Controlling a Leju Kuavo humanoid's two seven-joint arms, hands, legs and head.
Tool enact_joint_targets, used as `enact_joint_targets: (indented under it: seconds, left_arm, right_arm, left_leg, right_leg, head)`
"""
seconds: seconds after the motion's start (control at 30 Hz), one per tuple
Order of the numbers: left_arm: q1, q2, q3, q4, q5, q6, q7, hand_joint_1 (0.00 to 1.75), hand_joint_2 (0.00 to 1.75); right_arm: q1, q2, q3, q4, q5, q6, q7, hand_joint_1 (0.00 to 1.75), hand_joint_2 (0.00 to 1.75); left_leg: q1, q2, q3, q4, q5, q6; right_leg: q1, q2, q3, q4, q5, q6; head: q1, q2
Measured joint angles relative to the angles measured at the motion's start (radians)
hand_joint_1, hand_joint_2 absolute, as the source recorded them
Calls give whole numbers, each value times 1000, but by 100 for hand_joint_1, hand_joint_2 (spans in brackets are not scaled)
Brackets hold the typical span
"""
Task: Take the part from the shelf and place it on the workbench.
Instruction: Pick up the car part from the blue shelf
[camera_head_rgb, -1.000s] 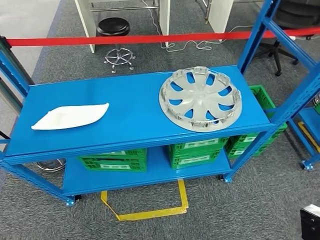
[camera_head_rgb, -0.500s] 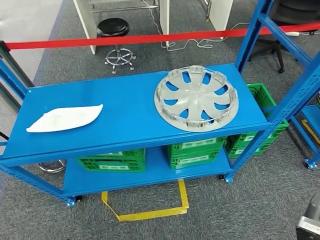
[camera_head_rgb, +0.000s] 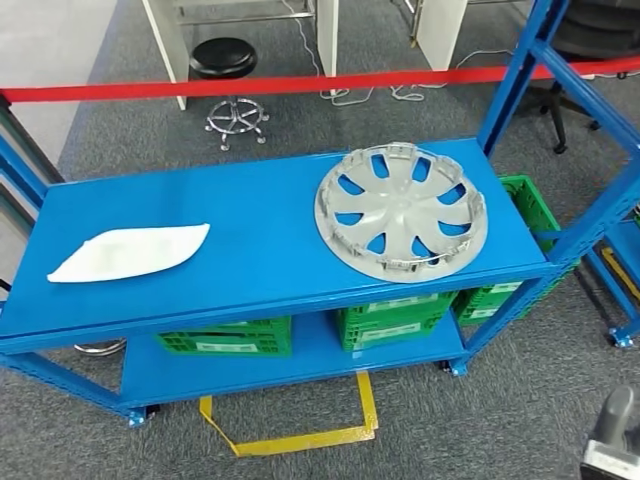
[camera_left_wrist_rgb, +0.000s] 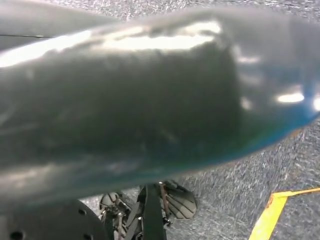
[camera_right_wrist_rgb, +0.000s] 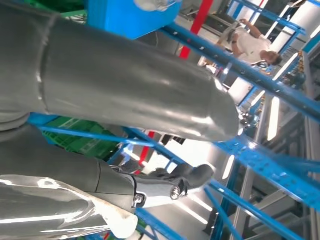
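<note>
On the blue shelf (camera_head_rgb: 256, 240), the top board carries a flat white part (camera_head_rgb: 128, 252) near its left end and, well apart toward the right end, a silver wheel cover (camera_head_rgb: 401, 211) lying flat (ribbed inner side up), with green crates (camera_head_rgb: 392, 318) on the board below. The right hand (camera_head_rgb: 613, 435) shows at the lower right corner of the head view, away from the shelf, holding nothing with its fingers (camera_right_wrist_rgb: 177, 182) stretched out apart. The left wrist view is too blurred to tell how the left hand's fingers lie.
</note>
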Motion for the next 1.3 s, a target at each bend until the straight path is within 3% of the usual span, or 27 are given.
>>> enact_joint_targets:
  seconds: [0.03,0.13,0.17,0.2,0.27,0.33,0.43,0.5,0.53,0.6,0.67,0.7,0.73,0.8,0.83,0.87,0.93,1.0,1.07,1.13,1.17,1.2,1.23,1.3]
  left_arm:
    - [-1,0,0,0,0,0,0,0,0]
    - [-2,-2,0,0,-1,0,0,0,0]
    - [-1,-3,0,0,-1,0,0,0,0]
    - [0,-3,0,0,-1,0,0,0,0]
    - [2,-3,0,0,0,0,0,0,0]
    - [-1,-4,1,0,-1,0,0,0,0]
    - [-2,-3,3,1,-2,1,1,0,0]
    - [-2,-3,3,1,-3,1,2,0,0]
    - [-3,-2,4,1,-5,0,4,0,0]
    - [-5,-2,4,1,-10,0,7,0,0]
    - [-4,-2,4,1,-15,-1,10,0,0]
    - [-4,-2,4,1,-16,-1,12,0,0]
    - [-3,-1,4,1,-18,-3,14,0,0]
    - [-4,0,3,1,-28,-11,22,0,0]
    - [-5,1,3,1,-35,-17,29,0,0]
    - [-5,2,3,1,-43,-24,35,0,0]
    - [-5,2,2,2,-55,-41,45,0,0]
    - [-6,4,-1,2,-67,-64,48,0,0]
    - [-9,6,-6,2,-87,-80,53,0,0]
    - [-11,8,-12,2,-106,-83,60,0,0]
    - [-11,9,-14,2,-112,-84,63,0,0]
    - [-12,10,-16,2,-117,-85,66,0,0]
    - [-12,11,-19,2,-122,-87,68,0,0]
    - [-13,12,-25,2,-131,-90,71,0,0]
  right_arm:
    - [-1,-1,1,-1,0,0,0,0,0]
    - [2,-2,1,-1,0,0,1,0,0]
    - [3,-2,2,-1,-1,0,1,0,0]
    - [4,-2,2,-1,-1,0,1,0,0]
    - [4,-3,2,-1,-1,0,1,0,0]
    - [4,-5,3,-1,-3,0,1,0,0]
    - [10,-7,4,-1,-6,0,1,0,0]
    - [12,-7,6,-1,-6,1,0,0,0]
    - [12,-8,8,-1,-5,3,0,0,0]
    - [13,-8,14,-1,-3,9,0,0,0]
    - [16,-8,22,-1,0,15,0,0,0]
    - [18,-9,25,-1,2,18,2,0,0]
    - [19,-10,27,-1,3,24,9,0,0]
    - [15,-19,29,8,9,46,46,0,0]
    - [7,-29,28,22,14,61,72,0,0]
    - [-4,-42,25,43,19,77,96,0,0]
    - [-31,-72,15,98,31,106,125,0,0]
    - [-56,-102,4,149,40,130,134,0,0]
    - [-90,-130,-3,198,43,146,145,0,0]
    - [-131,-158,-3,247,49,154,166,0,0]
    - [-149,-170,-1,267,55,155,177,0,0]
    - [-166,-183,3,285,62,156,189,0,0]
    - [-183,-196,11,300,69,155,201,0,0]
    - [-228,-222,40,331,80,157,225,0,0]
  left_leg:
    - [3,0,9,-4,-1,4]
    - [2,-1,19,-6,-14,10]
    - [2,-1,26,-6,-21,9]
    - [2,-1,36,-5,-29,8]
    - [3,-1,60,-6,-47,4]
    - [1,-1,73,-3,-62,-5]
    - [-2,-1,78,5,-70,-21]
    - [0,-1,62,50,-67,-30]
    - [1,-1,36,99,-74,-36]
    - [6,-1,-38,218,-119,-47]
    - [12,-1,-94,284,-159,-54]
    - [13,-1,-101,275,-146,-56]
    - [15,-1,-94,234,-110,-56]
    - [15,-1,-57,111,-21,-54]
    - [14,-1,-44,65,-7,-50]
    - [12,0,-37,40,0,-44]
    - [8,-1,-36,32,-6,-30]
    - [11,-1,-29,25,8,-16]
    - [13,-1,-25,18,12,-6]
    - [10,1,-25,19,10,-1]
    - [8,1,-25,19,9,2]
    - [6,0,-23,19,7,3]
    - [5,-1,-20,19,5,4]
    - [1,-3,-13,19,-1,1]
  right_leg:
    - [0,0,-24,42,-18,3]
    - [-1,0,-152,223,-80,13]
    - [-1,0,-183,247,-78,16]
    - [-1,0,-193,233,-52,17]
    - [0,-2,-171,122,47,13]
    - [3,-6,-147,27,100,1]
    - [7,-8,-133,1,105,-23]
    - [3,-6,-117,-7,106,-34]
    - [0,-7,-108,-11,104,-38]
    - [-1,-8,-96,-14,97,-46]
    - [-1,-5,-85,-14,87,-48]
    - [-2,-3,-78,-14,82,-48]
    - [-2,-2,-70,-14,77,-46]
    - [-2,0,-54,-13,66,-39]
    - [-1,1,-51,-12,62,-34]
    - [0,2,-50,-11,57,-27]
    - [1,3,-54,-13,49,-12]
    - [-1,1,-56,-5,34,2]
    - [-2,0,-89,68,-14,10]
    - [-1,0,-158,199,-74,13]
    - [-1,-1,-186,245,-84,14]
    - [-1,-1,-198,256,-72,13]
    - [-1,-1,-191,227,-40,11]
    - [0,0,-140,98,43,3]
  head:
    - [3,0]
    - [9,0]
    - [9,0]
    - [9,0]
    - [9,0]
    - [8,0]
    - [8,0]
    - [6,0]
    - [5,0]
    - [3,0]
    - [3,0]
    - [3,0]
    - [3,0]
    - [3,0]
    - [2,0]
    - [3,0]
    - [2,0]
    - [5,0]
    - [9,0]
    - [11,0]
    - [11,0]
    - [11,0]
    - [11,0]
    - [11,0]
